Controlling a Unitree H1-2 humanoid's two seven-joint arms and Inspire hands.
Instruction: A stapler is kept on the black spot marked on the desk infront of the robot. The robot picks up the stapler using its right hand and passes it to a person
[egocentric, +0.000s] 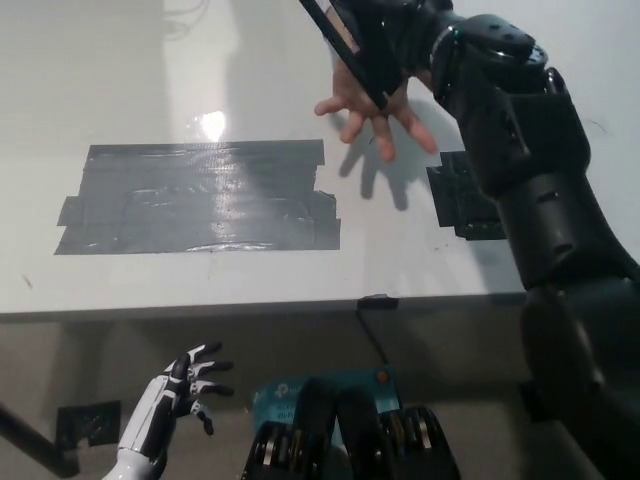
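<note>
My black right hand (395, 35) is raised at the top of the head view, shut on the black stapler (345, 50), which slants down toward the right. A person's open hand (368, 108) reaches in just beneath the stapler, fingers spread, touching or nearly touching it. The small black tape spot (462, 198) on the white desk (250, 270) lies bare, partly hidden by my right forearm. My white left hand (175, 398) rests low at the lower left, below the desk edge, fingers apart and holding nothing.
A large patch of dark grey tape (195, 197) covers the desk's left middle. The desk's front edge runs across the view at mid-height. A teal box (300, 390) sits below the edge near the bottom middle.
</note>
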